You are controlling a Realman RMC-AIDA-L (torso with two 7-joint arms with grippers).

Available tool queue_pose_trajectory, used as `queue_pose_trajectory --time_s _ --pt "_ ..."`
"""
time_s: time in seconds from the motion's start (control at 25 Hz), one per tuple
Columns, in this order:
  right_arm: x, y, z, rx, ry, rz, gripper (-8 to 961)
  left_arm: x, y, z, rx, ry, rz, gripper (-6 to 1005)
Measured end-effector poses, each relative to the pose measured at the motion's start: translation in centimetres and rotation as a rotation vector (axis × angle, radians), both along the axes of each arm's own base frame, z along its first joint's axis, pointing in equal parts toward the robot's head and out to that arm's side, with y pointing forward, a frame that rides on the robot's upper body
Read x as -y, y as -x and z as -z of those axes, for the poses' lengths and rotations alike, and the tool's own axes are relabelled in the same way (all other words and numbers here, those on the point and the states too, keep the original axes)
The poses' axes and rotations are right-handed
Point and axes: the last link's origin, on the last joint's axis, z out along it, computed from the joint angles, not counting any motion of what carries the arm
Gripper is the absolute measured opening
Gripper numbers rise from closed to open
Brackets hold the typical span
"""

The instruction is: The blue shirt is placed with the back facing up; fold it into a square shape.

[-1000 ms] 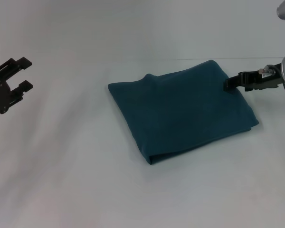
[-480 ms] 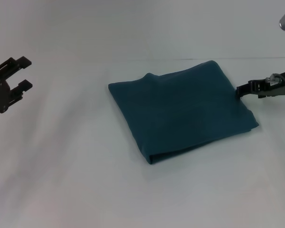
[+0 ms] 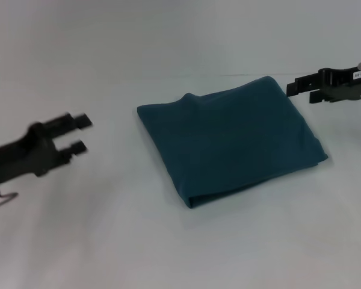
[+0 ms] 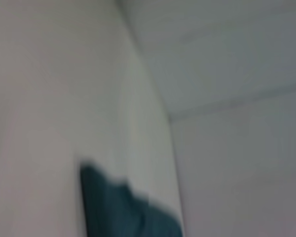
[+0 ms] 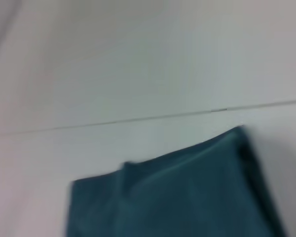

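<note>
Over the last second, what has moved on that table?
The right pincer let go of the blue shirt's edge, rose and backed away. The left pincer swung in toward the shirt, open. The shirt stayed folded in place.

The blue shirt (image 3: 228, 141) is a dark teal-blue all over its upward face, plain and without print or stripe (the folds show only as slightly darker shading along the near edge). It reads the same teal in the left wrist view (image 4: 123, 210) and the right wrist view (image 5: 172, 192). The table (image 3: 168, 253) beneath is plain white. The left gripper (image 3: 78, 133) and the right gripper (image 3: 301, 90) are both matt black.
</note>
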Motion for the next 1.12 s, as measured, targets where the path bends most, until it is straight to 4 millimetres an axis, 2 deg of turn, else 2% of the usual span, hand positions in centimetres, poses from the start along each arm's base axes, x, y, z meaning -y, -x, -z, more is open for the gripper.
queue_pose_trajectory --time_s 0.36,0.64,0.76,1.12 --pt "1.5 -0.6 -1.5 -0.096 0.053 0.032 724 1.3 -2.9 6.2 0.023 0.22 0.017 736" --pt "1.8 -0.7 -1.6 -0.102 0.069 0.03 724 1.0 -4.0 10.5 -0.001 0.326 -0.015 709" --pt "1.8 -0.7 -1.6 -0.103 0.072 0.03 724 0.7 -4.2 11.5 -0.023 0.343 -0.025 698" --pt "2.1 -1.0 -1.6 -0.109 0.07 0.037 723 -0.2 -4.5 12.6 -0.033 0.328 -0.075 664"
